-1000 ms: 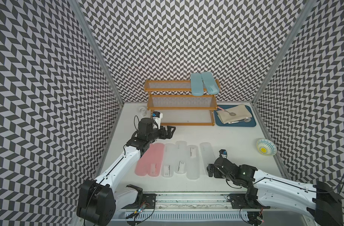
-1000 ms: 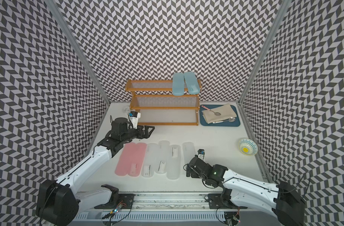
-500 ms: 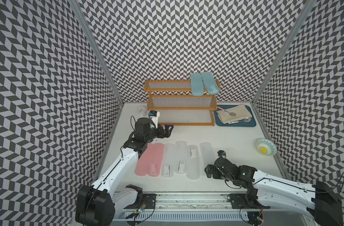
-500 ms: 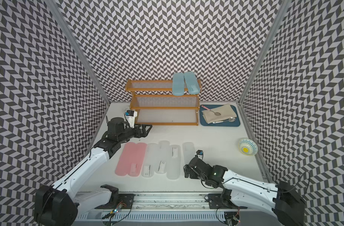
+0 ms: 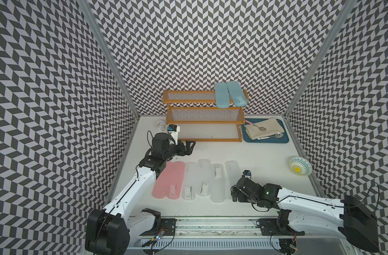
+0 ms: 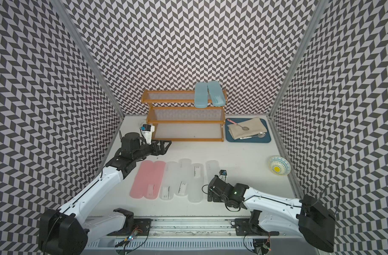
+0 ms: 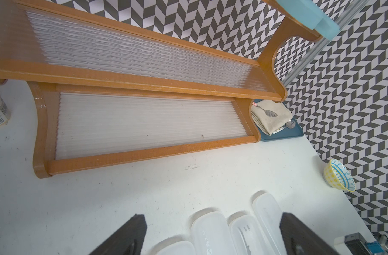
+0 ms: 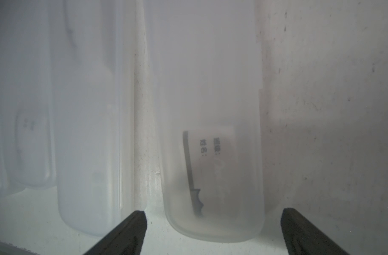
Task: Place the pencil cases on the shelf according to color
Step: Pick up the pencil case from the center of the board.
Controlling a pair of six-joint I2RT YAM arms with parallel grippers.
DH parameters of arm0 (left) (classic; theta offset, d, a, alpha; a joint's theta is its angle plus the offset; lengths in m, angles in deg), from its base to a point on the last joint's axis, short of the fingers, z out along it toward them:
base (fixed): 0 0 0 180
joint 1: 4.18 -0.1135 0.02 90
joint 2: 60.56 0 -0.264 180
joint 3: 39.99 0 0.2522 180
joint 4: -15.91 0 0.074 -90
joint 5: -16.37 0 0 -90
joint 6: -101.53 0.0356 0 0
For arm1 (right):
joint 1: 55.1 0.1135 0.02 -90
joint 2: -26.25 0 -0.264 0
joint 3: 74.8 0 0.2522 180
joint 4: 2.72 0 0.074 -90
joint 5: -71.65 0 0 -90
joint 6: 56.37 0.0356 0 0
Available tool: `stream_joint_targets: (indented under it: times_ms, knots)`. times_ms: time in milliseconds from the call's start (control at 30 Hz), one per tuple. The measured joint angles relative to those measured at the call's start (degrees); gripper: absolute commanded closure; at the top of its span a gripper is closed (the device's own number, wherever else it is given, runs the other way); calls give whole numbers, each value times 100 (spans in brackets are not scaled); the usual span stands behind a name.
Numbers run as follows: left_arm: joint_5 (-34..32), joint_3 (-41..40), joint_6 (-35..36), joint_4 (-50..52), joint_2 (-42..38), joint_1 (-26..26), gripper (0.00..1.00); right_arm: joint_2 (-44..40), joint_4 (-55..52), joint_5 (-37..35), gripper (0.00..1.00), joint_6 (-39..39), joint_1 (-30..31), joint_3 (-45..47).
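**A:** What differs on the table point(image 5: 254, 154) from a second ago?

**B:** Very little. The right gripper point(image 5: 234, 196) has slid a touch toward 8 o'clock. It now hangs over the 6 o'clock end of the rightmost clear case point(image 5: 231, 169). In its wrist view the fingers point(image 8: 131, 229) stand wide apart. The case's rounded end shows between them with a gap on each side, and they grip nothing.

**A:** And the other arm?

**B:** The left gripper point(image 5: 189, 146) has drawn back slightly toward 9 o'clock. It sits at about 10 o'clock on the table and points toward 3 o'clock, just in front of the shelf point(image 5: 201, 140). Its jaws are spread as wide as before and are empty.

**A:** Have any cases shifted?

**B:** None. The blue pair point(image 5: 224, 99) lies on the shelf's top tier at 12 o'clock, at the tier's 3 o'clock end, overhanging the front rail. The pink pair point(image 5: 168, 182) lies side by side at the 9 o'clock end of the row in mid-table. The three other clear cases point(image 5: 204, 176) lie between that pair and the rightmost one.

**A:** And the rest?

**B:** It is all as it was. The tray point(image 5: 265, 140) with its cloth point(image 5: 265, 130) sits at 2 o'clock beside the shelf. The bowl point(image 5: 300, 168) sits at 3 o'clock.
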Motion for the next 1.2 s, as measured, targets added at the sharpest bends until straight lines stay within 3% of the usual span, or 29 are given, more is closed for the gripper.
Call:
stream_joint_targets:
  times_ms: [600,700,933,1200]
  knots:
    - [2,0,-2,-4,-83,0,1,1051,-35,-431,5,251,337,-411]
    - [2,0,-2,-2,-85,0,1,1045,0,-505,11,308,361,-367]
    - [0,0,-2,0,-92,0,0,772,48,-680,34,503,485,-153]
    - [-68,37,-116,-203,-520,0,0,212,-431,-824,36,708,708,-160]
